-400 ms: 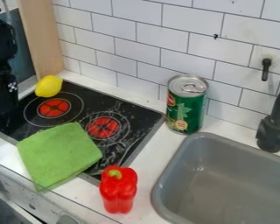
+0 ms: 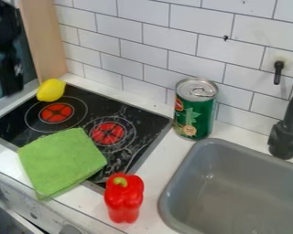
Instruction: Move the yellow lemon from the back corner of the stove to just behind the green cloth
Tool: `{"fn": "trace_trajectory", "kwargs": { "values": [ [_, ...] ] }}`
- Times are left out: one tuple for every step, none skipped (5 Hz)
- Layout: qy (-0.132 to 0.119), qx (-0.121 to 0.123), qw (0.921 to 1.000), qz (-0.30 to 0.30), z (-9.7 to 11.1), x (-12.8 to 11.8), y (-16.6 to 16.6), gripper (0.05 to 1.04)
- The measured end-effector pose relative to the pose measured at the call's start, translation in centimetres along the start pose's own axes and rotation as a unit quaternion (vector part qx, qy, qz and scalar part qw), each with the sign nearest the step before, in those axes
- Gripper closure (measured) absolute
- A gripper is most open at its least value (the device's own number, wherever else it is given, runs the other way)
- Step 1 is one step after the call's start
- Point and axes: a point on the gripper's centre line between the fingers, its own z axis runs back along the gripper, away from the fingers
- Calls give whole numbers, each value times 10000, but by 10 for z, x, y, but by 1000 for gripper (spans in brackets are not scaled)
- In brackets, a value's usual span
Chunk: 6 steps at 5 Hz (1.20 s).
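- Four loose things sit out: a lemon point(image 2: 51, 90) on the stove's point(image 2: 75, 119) far-left corner, a cloth point(image 2: 62, 163) over its front edge, a pepper point(image 2: 123, 201) upright on the counter point(image 2: 154, 176), and a can point(image 2: 195, 109) upright by the sink point(image 2: 173, 183).
- Claw point(image 2: 7, 77) at the upper left, nearest the lemon — whether spread, pressed together or pinching something, I cannot tell.
- Likely a step between grasps, the claw apart from all four.
- Reaching the lemon would call for centring above it, then a gentle descent — its round sides could roll.
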Motion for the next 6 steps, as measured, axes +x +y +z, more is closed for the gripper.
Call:
{"fn": "trace_trajectory", "kwargs": {
  "values": [
    [-311,191,9991,-206,11,25,18,76],
    [-309,194,9989,-298,5,46,36,76],
    [-189,232,9986,-429,-7,66,43,75],
    [-311,-436,9968,-594,-26,82,31,76],
    [-259,-591,9967,-500,-32,84,29,75],
    [-225,-569,9975,-359,-37,91,34,76]
  ]
}}
